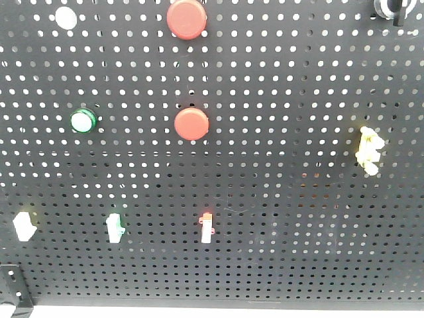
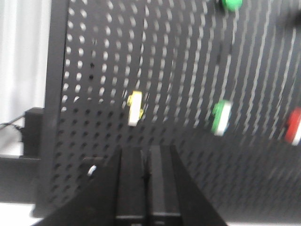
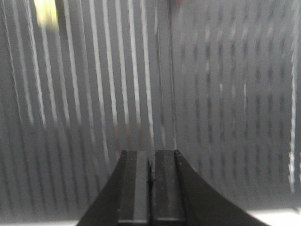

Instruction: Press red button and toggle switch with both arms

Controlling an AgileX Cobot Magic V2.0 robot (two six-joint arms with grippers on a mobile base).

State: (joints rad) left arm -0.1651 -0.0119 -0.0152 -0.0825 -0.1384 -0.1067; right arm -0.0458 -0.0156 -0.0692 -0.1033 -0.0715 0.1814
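Red button and toggle switch both sit on the black pegboard (image 1: 298, 79), and neither has a gripper on it yet.

Closest in, the left gripper (image 2: 146, 155) has its two fingers pressed together with nothing between them. The right gripper (image 3: 150, 157) is the same, closed and empty. That suits the job, I'd say, since a closed pair makes one blunt fingertip for pushing.

Just beyond the left gripper is the bottom row of toggles. A yellowish toggle (image 2: 135, 108) stands above the fingertips and slightly left, a green toggle (image 2: 221, 117) is off to the right, and a red-tipped toggle (image 2: 294, 126) is at the edge of the view. I can't tell which one is meant. The right wrist view is smeared into streaks, so I can't say what that arm faces.

Further up the board are two red caps, the lower red button (image 1: 191, 123) beside a green button (image 1: 83, 120), and the upper red button (image 1: 186, 18) directly above it.

To do this well, I'd bring the pressing arm in square to the board and land on the middle of the cap, so the tip doesn't skid into the holes. The toggle wants a short push along its throw from one side of the lever. The arms should be kept well apart.
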